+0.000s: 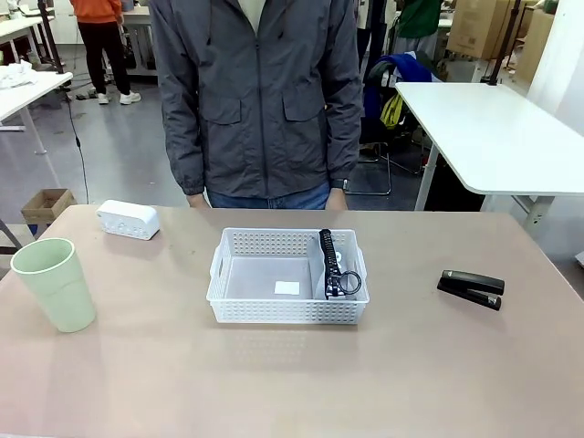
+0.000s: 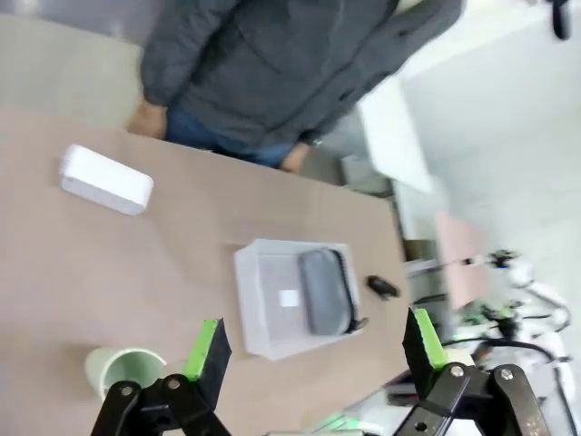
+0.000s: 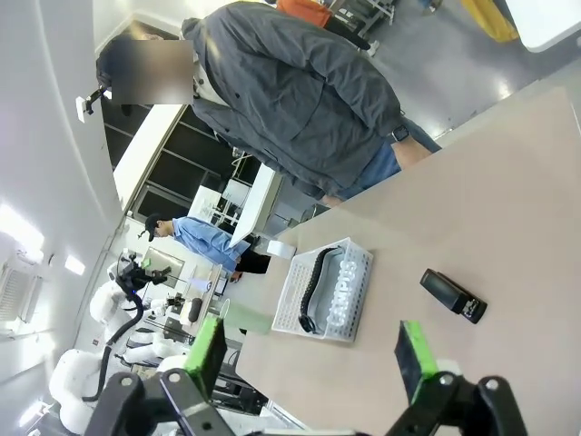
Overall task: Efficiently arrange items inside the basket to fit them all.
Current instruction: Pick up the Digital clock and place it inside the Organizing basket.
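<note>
Left gripper: jaws spread wide, empty, high above the table. In its wrist view the basket lies between its fingers and the cup is beside one finger.
Right gripper: jaws wide, empty, well apart from everything.
Basket: mid-table, bare tabletop all round.
Grey zip case: on edge against the basket's right wall, with open floor beside it.
Stapler: right of the basket, apart.
White box: far left corner.

The front camera looks from the robot's side slightly down across the table at the person, fairly near the basket, while both wrist cameras hang higher and farther back, tilted, sharing the basket, the stapler and the person.
</note>
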